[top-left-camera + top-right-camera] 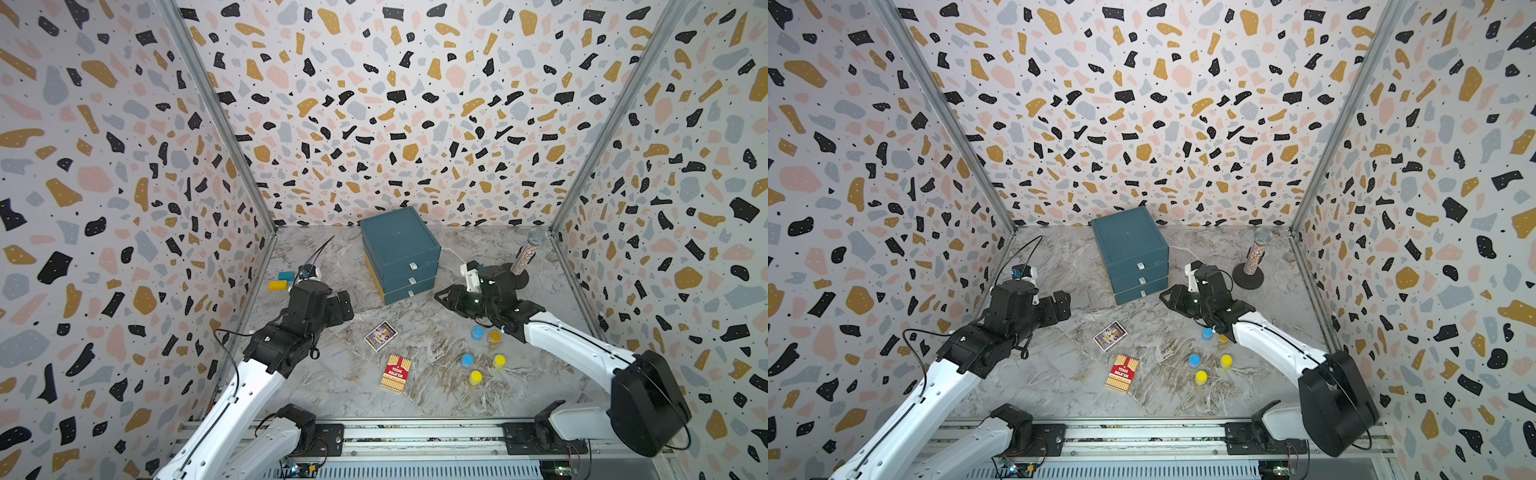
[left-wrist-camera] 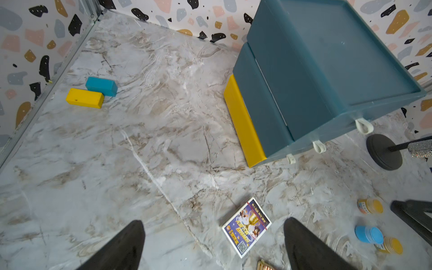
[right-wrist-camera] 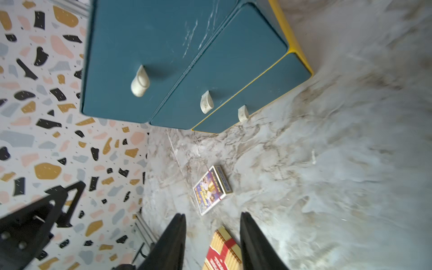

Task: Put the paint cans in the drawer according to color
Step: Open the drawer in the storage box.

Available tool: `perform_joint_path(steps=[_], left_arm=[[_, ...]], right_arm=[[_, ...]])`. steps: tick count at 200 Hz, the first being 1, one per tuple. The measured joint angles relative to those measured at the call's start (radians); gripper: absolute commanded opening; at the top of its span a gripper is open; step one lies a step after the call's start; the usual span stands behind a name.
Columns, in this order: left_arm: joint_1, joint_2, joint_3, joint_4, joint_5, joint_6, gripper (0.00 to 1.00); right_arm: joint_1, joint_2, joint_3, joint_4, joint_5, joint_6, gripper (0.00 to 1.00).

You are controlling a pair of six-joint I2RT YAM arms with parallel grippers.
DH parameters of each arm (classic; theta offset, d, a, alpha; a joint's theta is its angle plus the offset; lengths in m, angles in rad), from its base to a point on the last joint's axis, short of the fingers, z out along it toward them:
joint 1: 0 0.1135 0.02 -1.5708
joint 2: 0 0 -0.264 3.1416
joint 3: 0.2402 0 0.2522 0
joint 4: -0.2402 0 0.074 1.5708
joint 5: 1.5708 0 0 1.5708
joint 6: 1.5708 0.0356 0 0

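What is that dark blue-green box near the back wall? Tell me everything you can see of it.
The drawer box is a dark teal, plastic-looking cube of three stacked shallow drawers, all seemingly shut, each with a small white pull tab. A yellow strip runs along one lower side. Its flat, rimmed top is bare. It stands upright, slightly turned, on the marble table near the back wall; nothing else visibly touches it.
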Motion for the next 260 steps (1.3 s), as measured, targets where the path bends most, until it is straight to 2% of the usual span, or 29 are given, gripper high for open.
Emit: perform_joint_path(steps=[36, 70, 136, 208, 260], left_arm=[[0.0, -0.02, 0.024, -0.072, 0.024, 0.052, 0.96], [0.0, -0.093, -0.008, -0.068, 0.048, 0.089, 0.96], [0.0, -0.123, -0.011, -0.08, 0.074, 0.14, 0.97], [0.0, -0.169, -0.011, -0.097, 0.061, 0.153, 0.97], [0.0, -0.169, -0.011, -0.1, 0.056, 0.157, 0.97]], right_arm=[[0.01, 0.074, 0.069, 0.056, -0.012, 0.067, 0.39], [0.012, 0.084, 0.155, 0.078, -0.012, 0.066, 0.39], [0.025, 0.201, 0.257, 0.097, -0.012, 0.079, 0.36], [0.04, 0.245, 0.301, 0.096, -0.011, 0.096, 0.34], [0.04, 0.273, 0.321, 0.095, 0.0, 0.107, 0.27]])
